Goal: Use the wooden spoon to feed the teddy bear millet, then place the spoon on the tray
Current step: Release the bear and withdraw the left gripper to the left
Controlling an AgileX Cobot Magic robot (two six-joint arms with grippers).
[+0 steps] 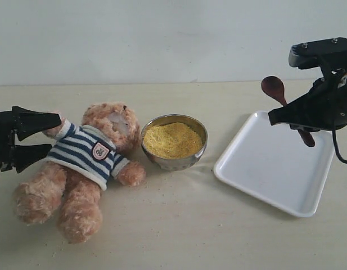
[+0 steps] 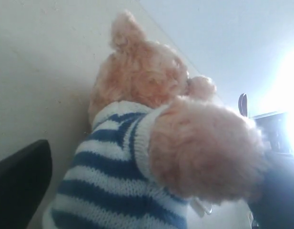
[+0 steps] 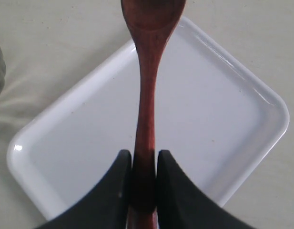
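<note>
We see the right gripper [image 3: 144, 160] closed on the wooden spoon [image 3: 146, 95]. Its two black fingers [image 3: 106, 195] pinch the slim handle from either side, and the oval spoon bowl points away from the wrist. The spoon hangs in the air over the tray [image 3: 218, 114] and does not touch it. In the exterior view the spoon slants, with its bowl end raised and turned toward the steel bowl [image 1: 176, 163] and its handle end lower, on the far side from it.

The left gripper [image 1: 54, 134] is open, its jaws spread wide. One fuzzy paw of the teddy bear [image 1: 86, 152] sits between the tips. In the left wrist view that paw fills the space between the fingers [image 2: 20, 183], but we cannot tell whether either finger touches it.

The bear lies on its back on the table [image 1: 179, 230], on the side of the steel bowl opposite the tray. Its head is just beside the bowl's rim, and its other paw is near the bowl's base. The steel bowl holds the millet [image 1: 172, 140], a yellow heap reaching almost to the rim. The tray lies flat on the table near the steel bowl, apart from it.
</note>
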